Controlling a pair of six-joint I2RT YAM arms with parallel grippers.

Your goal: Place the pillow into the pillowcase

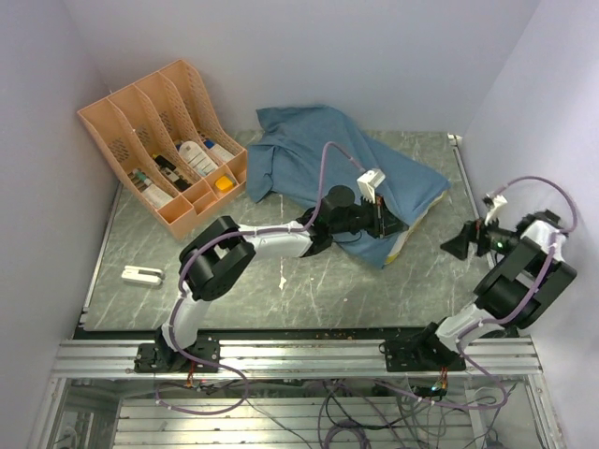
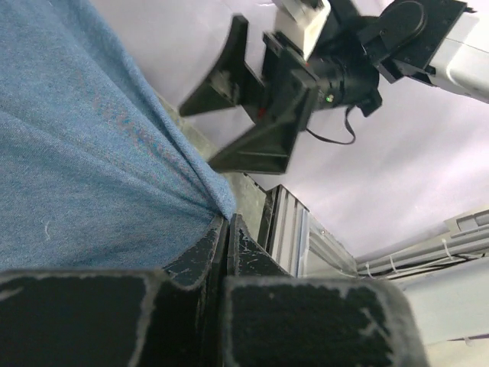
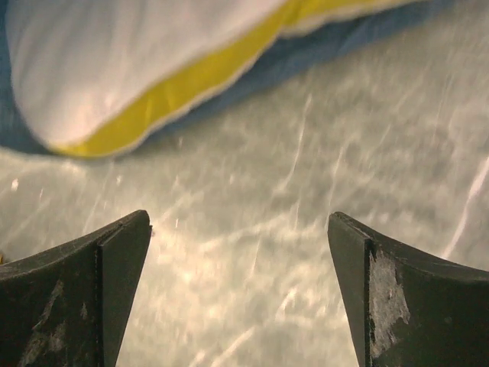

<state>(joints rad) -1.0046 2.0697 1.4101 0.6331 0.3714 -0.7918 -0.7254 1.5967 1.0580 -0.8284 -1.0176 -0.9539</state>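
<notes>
The blue pillowcase (image 1: 318,150) lies wrinkled at the back middle of the table, draped over most of the pillow. The pillow's (image 1: 400,247) cream and yellow edge shows at the case's near right corner. My left gripper (image 1: 388,224) is shut on the pillowcase edge there. In the left wrist view the closed gripper (image 2: 227,219) pinches the blue fabric (image 2: 92,153). My right gripper (image 1: 459,245) is open and empty, just right of that corner; it also shows in the left wrist view (image 2: 244,115). The right wrist view shows the open gripper (image 3: 238,220) above bare table, with the pillow (image 3: 114,61) and pillowcase (image 3: 321,46) ahead.
An orange file organizer (image 1: 168,140) holding bottles and small items stands at the back left. A small white object (image 1: 142,275) lies near the left front. Walls close in on the left, back and right. An aluminium rail (image 1: 299,355) runs along the near edge.
</notes>
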